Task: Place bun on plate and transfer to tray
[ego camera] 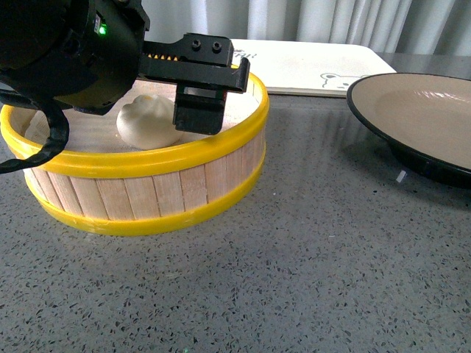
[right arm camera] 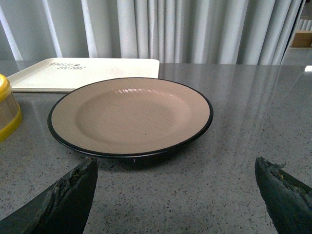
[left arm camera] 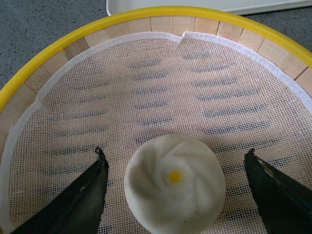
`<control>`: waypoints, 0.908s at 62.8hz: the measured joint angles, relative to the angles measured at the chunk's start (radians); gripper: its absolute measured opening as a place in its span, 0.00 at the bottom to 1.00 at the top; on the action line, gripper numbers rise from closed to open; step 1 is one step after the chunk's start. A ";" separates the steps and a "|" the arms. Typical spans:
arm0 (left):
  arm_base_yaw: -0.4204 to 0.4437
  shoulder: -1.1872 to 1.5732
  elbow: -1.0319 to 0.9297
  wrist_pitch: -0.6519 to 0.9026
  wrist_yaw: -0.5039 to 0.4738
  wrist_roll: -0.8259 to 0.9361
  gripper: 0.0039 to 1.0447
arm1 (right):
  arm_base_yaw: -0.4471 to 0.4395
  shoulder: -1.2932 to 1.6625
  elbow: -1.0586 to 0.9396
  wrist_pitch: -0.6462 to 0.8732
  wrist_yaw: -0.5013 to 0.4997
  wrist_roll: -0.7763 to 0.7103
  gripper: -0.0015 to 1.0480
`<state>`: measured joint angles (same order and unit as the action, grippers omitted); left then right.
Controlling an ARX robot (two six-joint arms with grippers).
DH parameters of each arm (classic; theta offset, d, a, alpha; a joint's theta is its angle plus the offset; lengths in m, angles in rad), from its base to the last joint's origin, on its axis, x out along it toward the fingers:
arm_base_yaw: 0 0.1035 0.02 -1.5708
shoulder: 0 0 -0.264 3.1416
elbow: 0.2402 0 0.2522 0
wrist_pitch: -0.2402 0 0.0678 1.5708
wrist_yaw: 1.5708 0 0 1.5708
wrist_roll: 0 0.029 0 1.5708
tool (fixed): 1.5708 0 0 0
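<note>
The white pleated bun (ego camera: pixel 147 121) sits on the mesh liner inside the yellow-rimmed wooden steamer basket (ego camera: pixel 147 198). My left gripper (ego camera: pixel 165 110) hangs over the basket, open, one finger on each side of the bun. In the left wrist view the bun (left arm camera: pixel 174 183) lies between the two open fingers (left arm camera: pixel 85 192) without touching them. The black-rimmed plate (ego camera: pixel 419 121) is empty at the right. In the right wrist view the plate (right arm camera: pixel 131 114) lies just ahead of my open, empty right gripper (right arm camera: pixel 175 187). The cream tray (ego camera: pixel 309 66) lies at the back and shows in the right wrist view (right arm camera: pixel 83 73).
The grey speckled table (ego camera: pixel 294 257) stretches across the front. White curtains (right arm camera: pixel 195 29) hang behind the table. The steamer's rim (right arm camera: pixel 7 107) shows at the edge of the right wrist view.
</note>
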<state>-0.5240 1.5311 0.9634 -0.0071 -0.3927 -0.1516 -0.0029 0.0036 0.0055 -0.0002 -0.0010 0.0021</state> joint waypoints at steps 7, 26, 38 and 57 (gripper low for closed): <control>0.000 0.000 0.000 0.000 0.002 0.000 0.59 | 0.000 0.000 0.000 0.000 0.000 0.000 0.92; -0.002 0.000 0.004 -0.008 0.023 -0.029 0.15 | 0.000 0.000 0.000 0.000 0.000 0.000 0.92; -0.008 -0.002 0.010 -0.016 0.032 -0.040 0.03 | 0.000 0.000 0.000 0.000 0.000 0.000 0.92; -0.009 -0.032 0.056 -0.049 0.056 -0.053 0.03 | 0.000 0.000 0.000 0.000 0.000 0.000 0.92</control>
<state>-0.5331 1.4990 1.0199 -0.0559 -0.3367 -0.2047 -0.0029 0.0036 0.0055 -0.0002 -0.0010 0.0021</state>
